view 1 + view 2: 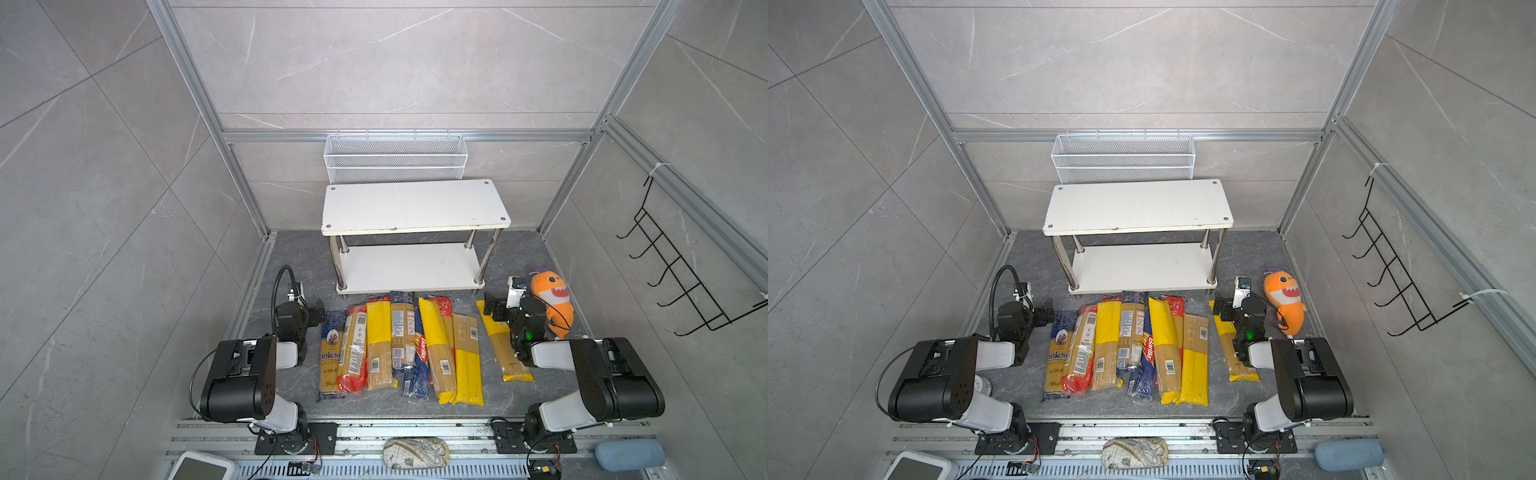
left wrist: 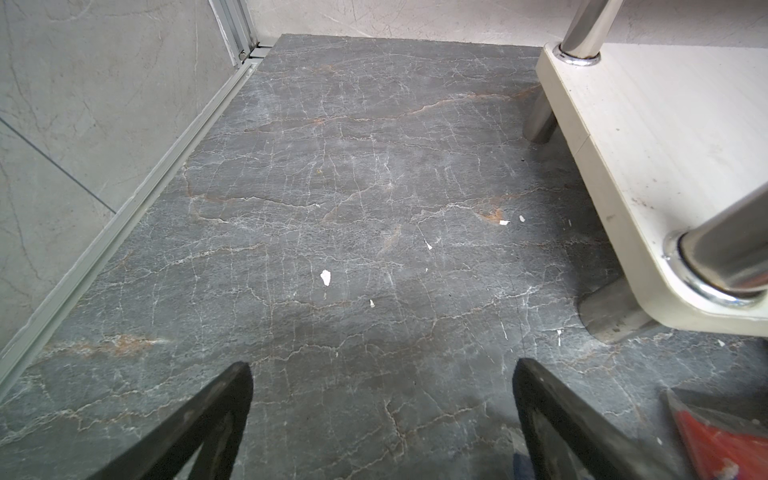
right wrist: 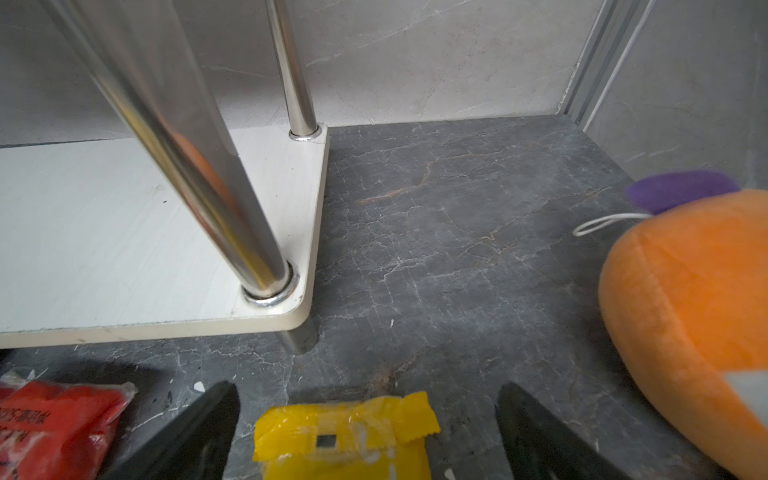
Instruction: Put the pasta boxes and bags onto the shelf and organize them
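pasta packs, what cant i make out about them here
- Exact count: in both top views the pasta packs overlap, so any underneath are hidden.
- Lone pack: the right gripper partly covers its far end in a top view; the right wrist view's frame edge cuts it off.
- Label print: too small in both top views.

The shelf stands upright at the back of the dark floor: two white boards joined by chrome legs. The packs lie flat in front of it, lengthwise toward it, crowded side by side and partly overlapping. From the left: an Ankara pack, a red-ended bag, a yellow-topped bag, a blue-ended pack, a dark blue Barilla pack partly under its neighbours, a slanted yellow bag and a bag with a yellow near half. A lone bag lies apart on the right, slightly slanted
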Tool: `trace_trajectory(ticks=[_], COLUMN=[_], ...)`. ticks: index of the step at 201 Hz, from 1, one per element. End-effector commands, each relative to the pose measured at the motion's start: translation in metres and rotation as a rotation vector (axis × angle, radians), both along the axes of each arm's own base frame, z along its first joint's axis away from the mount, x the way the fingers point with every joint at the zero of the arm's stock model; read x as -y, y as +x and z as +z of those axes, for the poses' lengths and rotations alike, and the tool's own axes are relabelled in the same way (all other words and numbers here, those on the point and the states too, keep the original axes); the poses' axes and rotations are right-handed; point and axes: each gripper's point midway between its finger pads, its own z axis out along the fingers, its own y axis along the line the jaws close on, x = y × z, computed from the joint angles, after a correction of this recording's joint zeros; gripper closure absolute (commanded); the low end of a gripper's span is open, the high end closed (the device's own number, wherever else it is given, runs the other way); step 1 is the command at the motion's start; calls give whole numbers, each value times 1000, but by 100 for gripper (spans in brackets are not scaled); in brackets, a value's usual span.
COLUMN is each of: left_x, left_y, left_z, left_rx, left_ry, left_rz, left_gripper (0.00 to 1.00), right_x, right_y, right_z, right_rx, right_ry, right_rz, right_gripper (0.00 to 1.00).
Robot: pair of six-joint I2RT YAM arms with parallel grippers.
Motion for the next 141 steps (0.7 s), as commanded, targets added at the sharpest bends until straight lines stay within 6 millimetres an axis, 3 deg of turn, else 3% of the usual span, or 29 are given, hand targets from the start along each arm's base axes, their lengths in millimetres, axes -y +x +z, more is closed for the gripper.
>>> trace_trajectory(ticks=[1,99,141], left_x=[-3,-3,-4], left_y=[10,10,13], left_z=[18,18,26], left_rx=[56,57,56], left_ry=[-4,-3,5], left_rz=[14,14,25], left_gripper=[0,4,9], right_x=[-2,1,-7], right_y=[4,4,8], right_z=[2,3,29], right_rx=[2,4,-46], right_ry=[-16,-24,-95], right_rz=[12,-8,-26], right_gripper=[0,0,0])
